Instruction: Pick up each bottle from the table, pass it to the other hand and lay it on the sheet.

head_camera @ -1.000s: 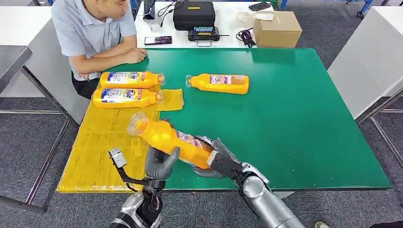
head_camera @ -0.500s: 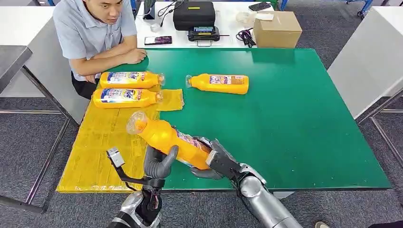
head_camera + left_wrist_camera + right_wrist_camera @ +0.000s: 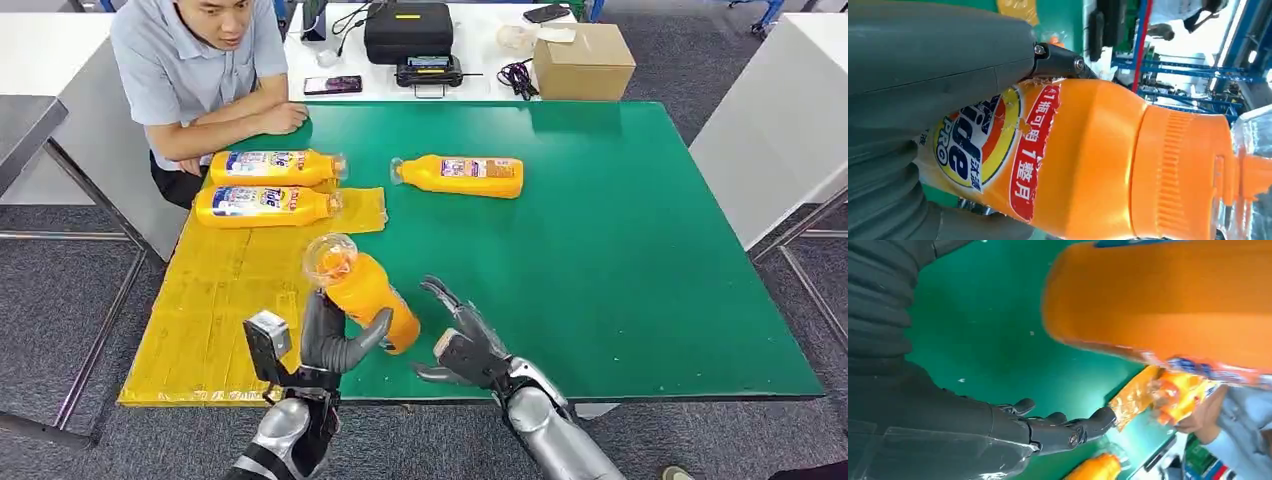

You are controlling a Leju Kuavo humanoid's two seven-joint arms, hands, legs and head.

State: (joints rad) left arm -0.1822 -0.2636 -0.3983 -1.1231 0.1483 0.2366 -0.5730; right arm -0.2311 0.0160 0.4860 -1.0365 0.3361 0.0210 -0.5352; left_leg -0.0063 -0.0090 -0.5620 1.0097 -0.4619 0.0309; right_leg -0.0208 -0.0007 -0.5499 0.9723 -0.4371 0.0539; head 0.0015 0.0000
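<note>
Left hand [image 3: 335,345]: gripping the lower body of the held bottle [image 3: 362,292], thumb and fingers wrapping around it; the grey thumb [image 3: 938,55] is pressing across the label in the left wrist view.
Held bottle: orange, hanging above the near table edge, just over the border between sheet and bare green surface; long axis tilting steeply, clear cap [image 3: 329,257] pointing up and away from the robot, base sticking out past the left thumb.
Right hand [image 3: 462,345]: holding nothing, fingers [image 3: 1068,429] spreading apart, sitting just beside the held bottle on the robot's right without touching it.
Sheet [image 3: 215,300]: yellow, lying over the left part of the table and reaching its near edge.
Bottles on sheet: two lying on their sides at the far end, side by side, long axes running across the table, caps pointing right; farther one [image 3: 275,167], nearer one [image 3: 265,205].
Loose bottle [image 3: 460,175]: lying on its side on the bare green, long axis across the table, cap pointing left toward the sheet.
Table [image 3: 620,260]: green top.
Person [image 3: 195,70]: sitting at the far left corner, forearms resting on the table edge.
</note>
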